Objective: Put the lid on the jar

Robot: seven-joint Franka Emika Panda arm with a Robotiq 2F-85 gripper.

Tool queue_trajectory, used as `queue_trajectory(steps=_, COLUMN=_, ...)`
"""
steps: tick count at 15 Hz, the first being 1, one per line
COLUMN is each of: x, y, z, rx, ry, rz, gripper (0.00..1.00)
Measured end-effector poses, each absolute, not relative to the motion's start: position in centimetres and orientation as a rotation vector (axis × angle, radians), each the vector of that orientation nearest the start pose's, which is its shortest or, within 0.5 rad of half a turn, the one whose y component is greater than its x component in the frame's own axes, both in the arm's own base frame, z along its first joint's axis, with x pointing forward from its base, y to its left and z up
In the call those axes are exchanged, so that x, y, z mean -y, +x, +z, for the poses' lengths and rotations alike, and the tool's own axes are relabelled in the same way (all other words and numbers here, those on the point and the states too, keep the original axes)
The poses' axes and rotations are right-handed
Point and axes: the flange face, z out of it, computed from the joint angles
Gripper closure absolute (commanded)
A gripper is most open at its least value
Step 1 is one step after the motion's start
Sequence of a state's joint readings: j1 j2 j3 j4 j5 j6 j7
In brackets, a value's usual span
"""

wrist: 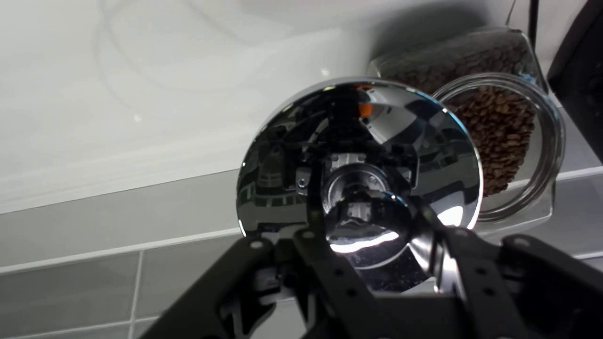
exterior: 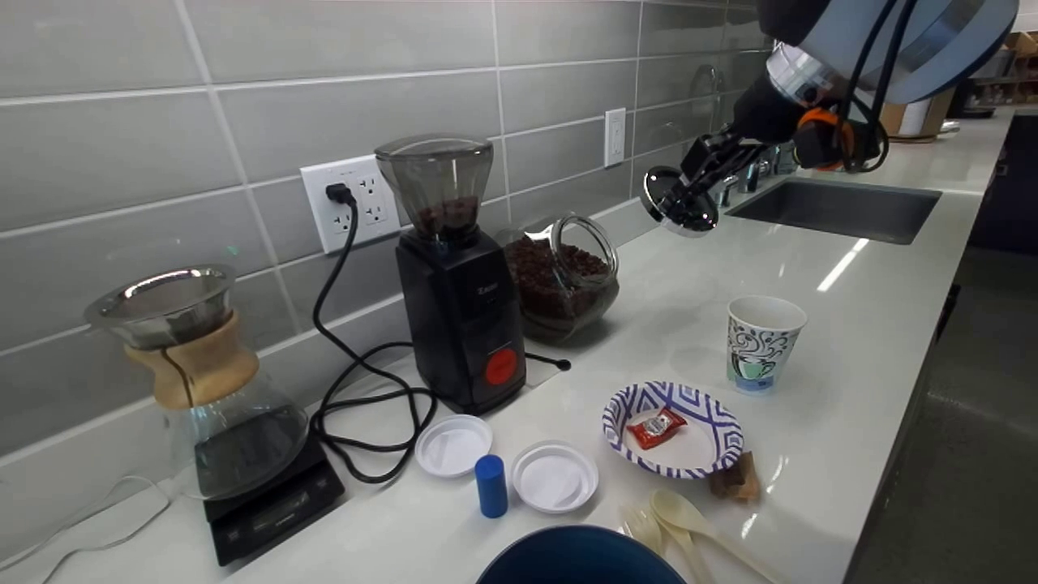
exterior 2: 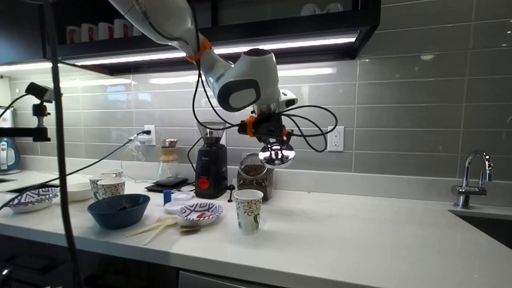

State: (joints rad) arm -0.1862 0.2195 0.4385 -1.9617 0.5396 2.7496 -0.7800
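Observation:
The lid is a shiny, mirror-like round disc with a knob. It hangs in the air in both exterior views [exterior: 699, 216] [exterior 2: 277, 158] and fills the middle of the wrist view [wrist: 424, 136]. My gripper [exterior: 684, 191] is shut on the lid's knob; it also shows in both other views [exterior 2: 276, 145] [wrist: 370, 221]. The jar is clear glass with brown beans and a slanted round mouth, open. It stands by the wall in both exterior views [exterior: 559, 300] [exterior 2: 258, 182]. In the wrist view the jar [wrist: 452, 68] is to the right, partly covered by the lid, which is apart from its mouth.
A black coffee grinder [exterior: 462, 316] stands right beside the jar, also in an exterior view [exterior 2: 211, 170]. A patterned cup [exterior: 762, 345] and a paper bowl [exterior: 705, 442] stand nearer the counter's front. The tiled wall [exterior: 568, 174] is behind the jar. A sink [exterior: 843, 211] lies farther along.

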Motion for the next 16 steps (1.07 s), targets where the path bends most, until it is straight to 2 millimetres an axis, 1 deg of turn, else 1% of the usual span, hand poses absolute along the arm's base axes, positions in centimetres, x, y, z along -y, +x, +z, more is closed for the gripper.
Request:
queue_trajectory(steps=5, x=-16.5, y=61.2, z=42.1, rx=0.835, ry=-2.555, rz=-0.872, gripper=0.79)
queue_trajectory(steps=9, x=-18.9, y=59.8, z=41.0, rx=0.853, ry=-2.504, rz=-0.854, gripper=0.79)
queue_trajectory(steps=12, x=-20.0, y=59.0, z=40.3, rx=0.848, ry=-2.482, rz=-0.857, gripper=0.79)
queue_trajectory(steps=16, x=-20.3, y=58.8, z=39.4, rx=0.830, ry=-2.475, rz=-0.873, gripper=0.79)
